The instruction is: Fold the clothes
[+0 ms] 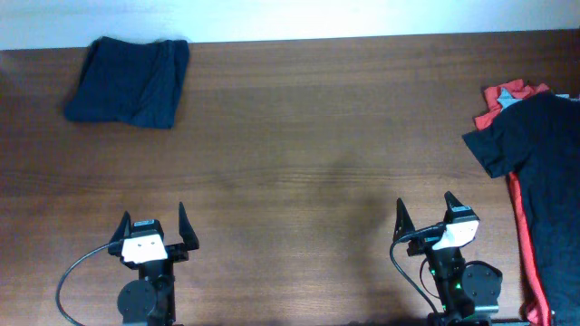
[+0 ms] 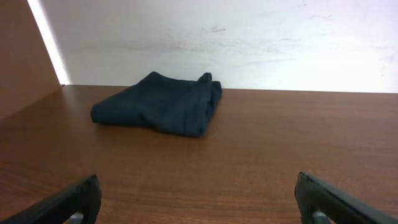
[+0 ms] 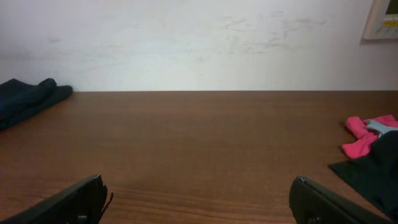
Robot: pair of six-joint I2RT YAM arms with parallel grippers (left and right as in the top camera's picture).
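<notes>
Folded navy garment (image 1: 129, 81) sits in the table's (image 1: 308, 154) far left corner, well apart from both arms. Left gripper (image 1: 154, 217) is spread wide with nothing in it near the front edge, right gripper (image 1: 424, 204) same deal. At the right edge, the black tee (image 1: 544, 163) lies rumpled over a red garment (image 1: 504, 96).
</notes>
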